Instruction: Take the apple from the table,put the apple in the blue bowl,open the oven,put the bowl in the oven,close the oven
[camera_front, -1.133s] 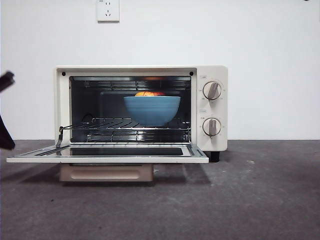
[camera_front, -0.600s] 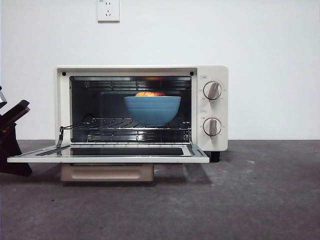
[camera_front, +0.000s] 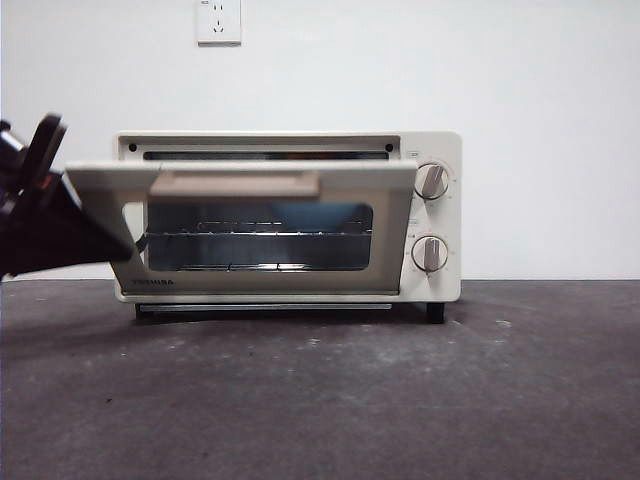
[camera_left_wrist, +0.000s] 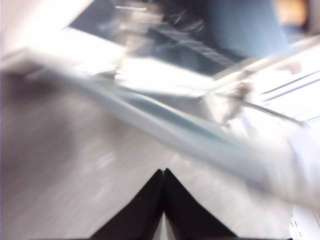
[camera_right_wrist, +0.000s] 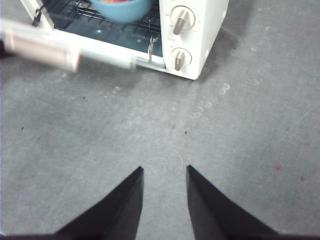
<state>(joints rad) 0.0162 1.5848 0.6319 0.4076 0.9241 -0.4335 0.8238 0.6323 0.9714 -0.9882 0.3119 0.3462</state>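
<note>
1. Cream-white Toshiba toaster oven (camera_front: 440, 215) sits on the dark grey, rough matte table (camera_front: 400, 400), back to a white wall.
2. Its door w/ the dark glass window (camera_front: 258, 236) is tilted, roughly halfway between flat and shut; the top edge leans out toward the camera, and the beige bar handle (camera_front: 235, 183) is up at that edge.
3. Left gripper (camera_left_wrist: 163, 200) is at the door's left end in the front view, big and dark, touching or just under the door's left corner. Wrist pic is badly blurred, but the jaws look pressed together w/ nothing between them.
4. Wide matte blue bowl (camera_right_wrist: 121, 8) is inside the oven on the wire rack (camera_right_wrist: 95, 15); right wrist view catches its lower half. Thru the glass in the front view it's only a blue smear.
5. Red-and-orange apple (camera_left_wrist: 291, 11) is just an orange blur atop the bowl in the left wrist view; a sliver shows at the bowl's rim in the right wrist view.
6. Right gripper (camera_right_wrist: 163, 175) hangs over bare table, well apart from the oven's front, jaws parted w/ a modest gap, holding nothing.
7. Two round knobs (camera_front: 431, 182) are on the oven's right panel, one above the other.
8. White wall socket (camera_front: 218, 22) is on the wall above the oven.
</note>
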